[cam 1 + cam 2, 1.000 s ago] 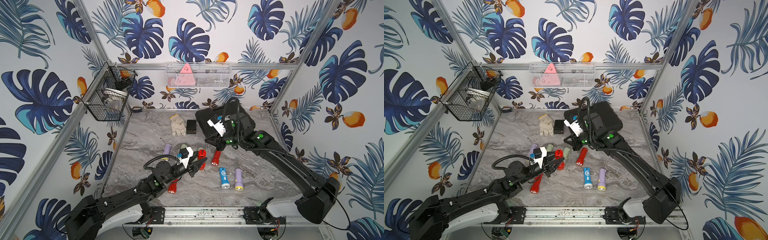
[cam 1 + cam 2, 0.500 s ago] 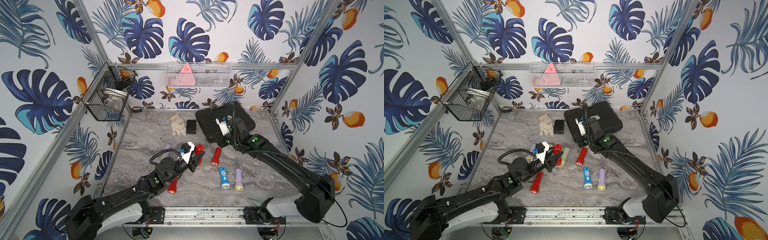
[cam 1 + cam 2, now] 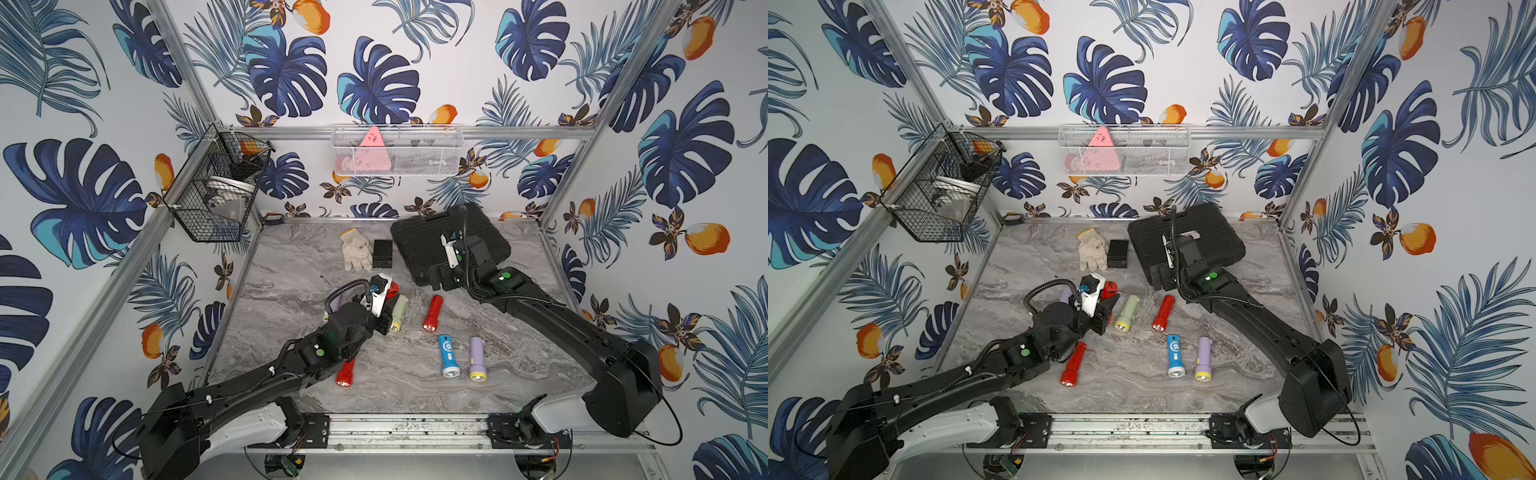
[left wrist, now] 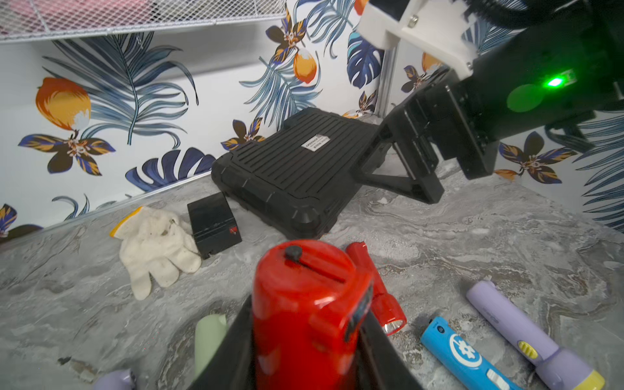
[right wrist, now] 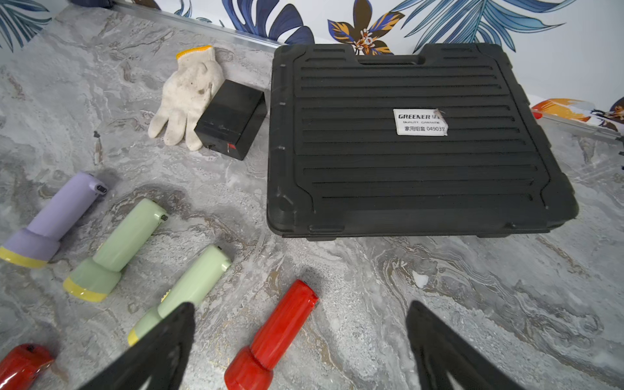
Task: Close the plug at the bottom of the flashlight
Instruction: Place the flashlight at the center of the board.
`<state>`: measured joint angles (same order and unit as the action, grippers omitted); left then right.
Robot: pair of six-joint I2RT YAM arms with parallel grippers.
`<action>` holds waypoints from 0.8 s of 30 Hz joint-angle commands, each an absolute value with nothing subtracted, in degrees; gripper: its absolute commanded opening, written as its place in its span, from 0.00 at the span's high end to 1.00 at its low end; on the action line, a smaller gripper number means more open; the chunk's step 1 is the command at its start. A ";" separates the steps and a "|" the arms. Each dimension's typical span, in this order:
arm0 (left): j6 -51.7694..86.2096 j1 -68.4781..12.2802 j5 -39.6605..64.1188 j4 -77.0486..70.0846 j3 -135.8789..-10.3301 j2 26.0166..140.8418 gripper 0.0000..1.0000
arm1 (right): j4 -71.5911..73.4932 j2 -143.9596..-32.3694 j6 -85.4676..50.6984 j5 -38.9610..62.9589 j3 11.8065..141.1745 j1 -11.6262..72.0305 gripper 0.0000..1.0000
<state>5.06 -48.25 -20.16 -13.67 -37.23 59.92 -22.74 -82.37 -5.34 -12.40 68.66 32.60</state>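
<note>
A case lies at the back right of the table, with a small box just left of it and a glove right against the box's left side. In front of the case 1 lone flashlight lies mid-table, 2 more flashlights lie side by side nearer the front, and a raised flashlight is up off the table at the middle left. A basket hangs on the left wall, a shelf on the back wall.
</note>
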 commanded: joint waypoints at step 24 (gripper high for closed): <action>48.59 -54.32 -7.97 37.27 -46.57 70.34 1.00 | -11.16 -72.24 -15.37 2.22 57.56 18.64 0.00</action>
<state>41.87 -53.21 -10.13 33.91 -45.82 68.36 -12.51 -73.10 -14.46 0.38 57.82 18.70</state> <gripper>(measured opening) 0.386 0.999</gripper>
